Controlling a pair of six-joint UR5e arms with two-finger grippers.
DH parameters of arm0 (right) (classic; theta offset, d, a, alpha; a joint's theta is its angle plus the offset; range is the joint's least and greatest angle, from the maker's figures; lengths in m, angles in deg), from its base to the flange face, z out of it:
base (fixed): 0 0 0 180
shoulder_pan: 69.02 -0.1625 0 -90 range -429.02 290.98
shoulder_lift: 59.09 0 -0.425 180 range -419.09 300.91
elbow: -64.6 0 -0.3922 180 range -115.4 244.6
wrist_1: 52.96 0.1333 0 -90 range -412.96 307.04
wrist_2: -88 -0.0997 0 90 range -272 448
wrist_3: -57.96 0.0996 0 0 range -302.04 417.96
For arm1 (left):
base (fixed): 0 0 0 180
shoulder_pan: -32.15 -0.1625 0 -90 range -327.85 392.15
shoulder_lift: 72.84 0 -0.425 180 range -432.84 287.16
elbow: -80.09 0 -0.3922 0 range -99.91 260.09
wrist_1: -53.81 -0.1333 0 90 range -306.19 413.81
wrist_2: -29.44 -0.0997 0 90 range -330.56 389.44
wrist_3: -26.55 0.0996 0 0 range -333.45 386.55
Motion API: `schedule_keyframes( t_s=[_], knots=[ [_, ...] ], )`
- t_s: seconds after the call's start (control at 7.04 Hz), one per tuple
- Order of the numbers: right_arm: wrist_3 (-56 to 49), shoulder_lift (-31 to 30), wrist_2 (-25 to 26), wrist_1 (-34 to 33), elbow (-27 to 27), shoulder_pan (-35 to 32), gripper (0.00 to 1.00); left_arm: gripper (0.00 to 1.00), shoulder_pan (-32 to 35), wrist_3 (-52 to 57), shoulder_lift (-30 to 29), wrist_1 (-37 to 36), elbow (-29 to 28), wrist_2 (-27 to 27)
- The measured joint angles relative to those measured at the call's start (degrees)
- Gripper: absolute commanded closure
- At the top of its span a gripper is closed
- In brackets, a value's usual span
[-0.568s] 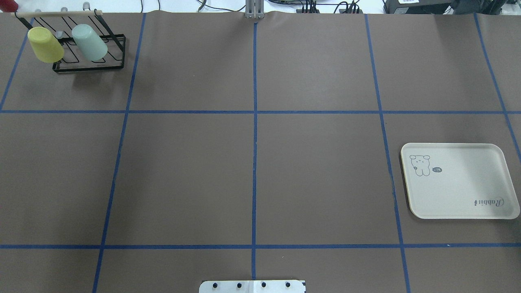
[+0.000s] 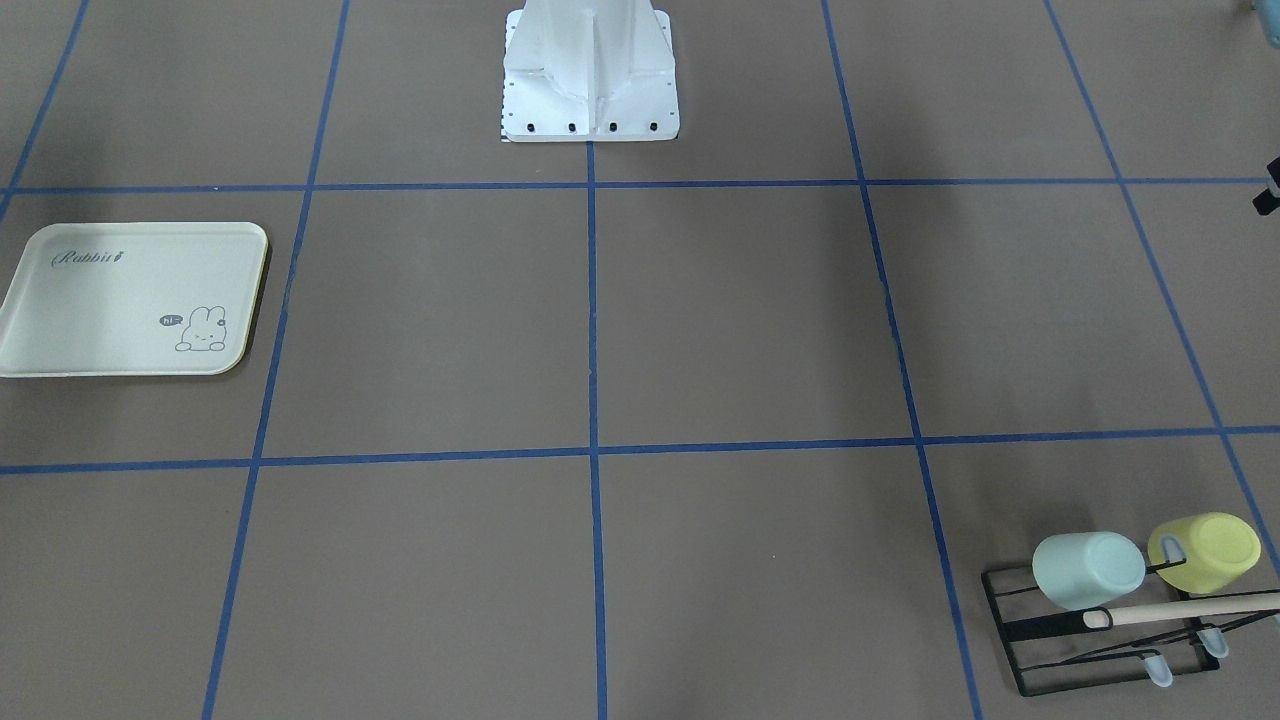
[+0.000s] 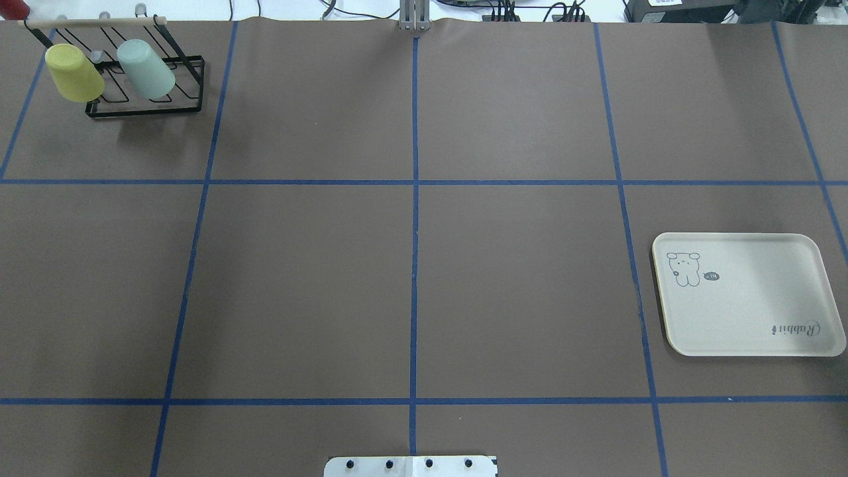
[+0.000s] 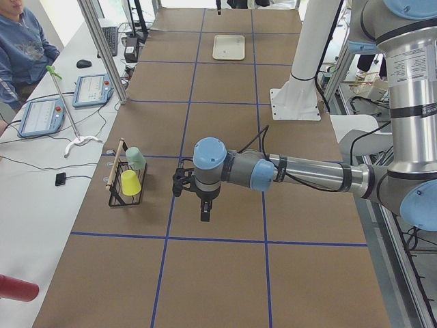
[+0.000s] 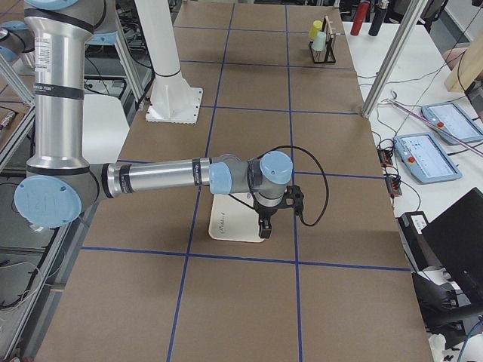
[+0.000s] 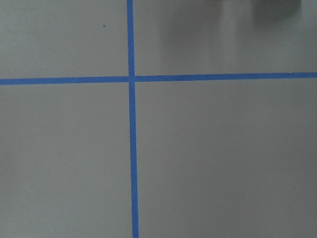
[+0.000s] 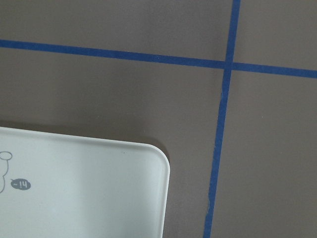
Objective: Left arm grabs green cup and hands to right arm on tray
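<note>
The green cup point(image 3: 146, 68) hangs mouth-down on a black wire rack point(image 3: 149, 110) at the table's far left corner, beside a yellow-green cup point(image 3: 74, 73). It also shows in the front-facing view point(image 2: 1088, 570). The cream tray point(image 3: 755, 305) lies at the right and holds nothing. The left gripper point(image 4: 205, 212) shows in the exterior left view, pointing down above the table, apart from the rack. The right gripper point(image 5: 263, 230) shows in the exterior right view, pointing down over the tray's edge point(image 5: 226, 225). Both are open.
Blue tape lines divide the brown table into squares. The robot's white base plate point(image 3: 411, 466) sits at the near edge. The right wrist view shows the tray's corner point(image 7: 99, 188) and a tape crossing. A person sits at a side desk point(image 4: 24, 48).
</note>
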Motion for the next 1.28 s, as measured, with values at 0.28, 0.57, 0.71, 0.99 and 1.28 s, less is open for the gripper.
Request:
schedule_keyframes(
  t_s=[0.28, 0.57, 0.71, 0.99, 1.28],
  knots=[
    [-0.1, 0.0, 0.1, 0.2, -1.1, 0.0, 0.0, 0.0, 0.0, -0.3, 0.4, 0.3, -0.1, 0.2],
    [0.1, -0.4, -0.2, 2.4, -1.3, 0.1, 0.0, 0.0, -1.1, -0.5, 0.3, 0.6, 0.4, 0.3],
    [0.4, -0.8, -0.5, 3.2, -1.0, 0.1, 0.0, 0.0, -2.3, -0.5, 0.2, 1.7, 0.7, 0.3],
    [0.5, -0.9, -0.9, 4.0, -0.7, 0.2, 0.0, 0.01, -5.4, -6.4, -1.3, 5.6, 1.6, 0.1],
    [0.5, 0.1, -0.9, 4.2, -0.5, 0.6, 0.0, 0.02, -11.4, -17.1, -6.8, 7.5, 2.0, -0.7]
  ],
)
